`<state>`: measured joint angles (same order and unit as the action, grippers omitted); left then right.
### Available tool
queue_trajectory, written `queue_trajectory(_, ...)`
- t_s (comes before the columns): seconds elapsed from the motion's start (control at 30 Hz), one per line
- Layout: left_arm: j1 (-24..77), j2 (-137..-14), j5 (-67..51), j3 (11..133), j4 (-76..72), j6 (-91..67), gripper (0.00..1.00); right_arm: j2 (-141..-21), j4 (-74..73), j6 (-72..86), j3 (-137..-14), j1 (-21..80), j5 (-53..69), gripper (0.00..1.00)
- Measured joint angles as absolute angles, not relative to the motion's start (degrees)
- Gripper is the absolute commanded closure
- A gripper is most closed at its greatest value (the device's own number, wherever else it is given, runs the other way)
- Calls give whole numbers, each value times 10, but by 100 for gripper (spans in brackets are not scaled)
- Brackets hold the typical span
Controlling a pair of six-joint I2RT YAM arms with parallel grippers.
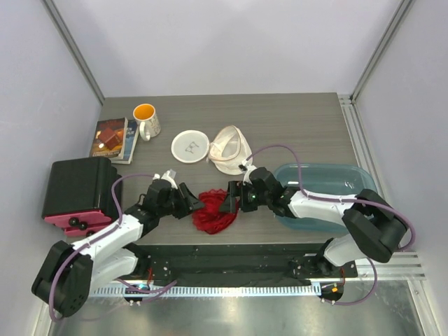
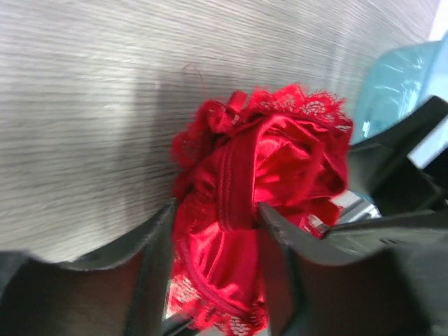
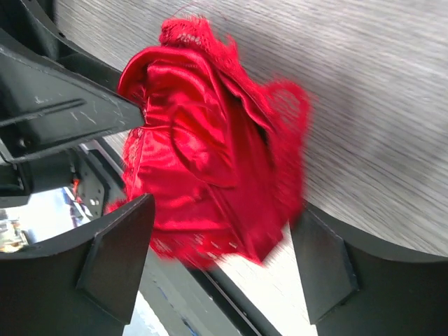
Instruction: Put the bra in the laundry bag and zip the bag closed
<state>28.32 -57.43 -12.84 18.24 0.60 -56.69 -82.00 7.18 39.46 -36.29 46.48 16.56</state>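
The bra [image 1: 213, 217] is a crumpled red bundle in the lower centre of the top view, lying on the worktop [image 1: 294, 126] right at its lower edge, just above the dark front strip. From above it is slightly longer up and down the frame than across. In the left wrist view the bra [image 2: 266, 161] has its long axis running from the upper right, where a scalloped lace edge points up, down to the bottom centre. A satin band runs lengthwise through the middle.

The left end effector [image 1: 198, 205] reaches in from the left. Its fingers [image 2: 157, 266] are closing on the fabric from both sides and the cloth lies in the gap, but it is not yet clamped on the bra. The right end effector [image 1: 227, 199] comes in from the right, tip to tip with the left one. Its fingers [image 3: 119, 259] stand wide apart and straddle the bra [image 3: 203, 140] without squeezing it. The cloth brushes the left finger in that frame and stops just short of the other.

The laundry bag [image 1: 229, 148] sits above the bra, at centre frame. Its white mesh dome lies open and its round flat face [image 1: 190, 146] is just to the left. A strip of bare worktop separates bra and bag. A teal tub [image 1: 322, 189] closes in the right side and a black box [image 1: 77, 189] the left. A mug [image 1: 145, 119] and books [image 1: 113, 138] sit at the upper left.
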Motion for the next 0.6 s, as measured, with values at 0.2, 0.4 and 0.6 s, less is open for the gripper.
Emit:
queue_trajectory(0.2, 283, -609, -159, 172, -66, -571, 89, -863, 127, 429, -351, 471, 172, 27)
queue_trajectory(0.4, 291, -688, -172, 167, -143, -585, 97, -873, 138, 446, -342, 471, 170, 28)
queue_trajectory(0.6, 322, -713, -167, 167, -177, -591, 94, -873, 145, 456, -337, 471, 163, 33)
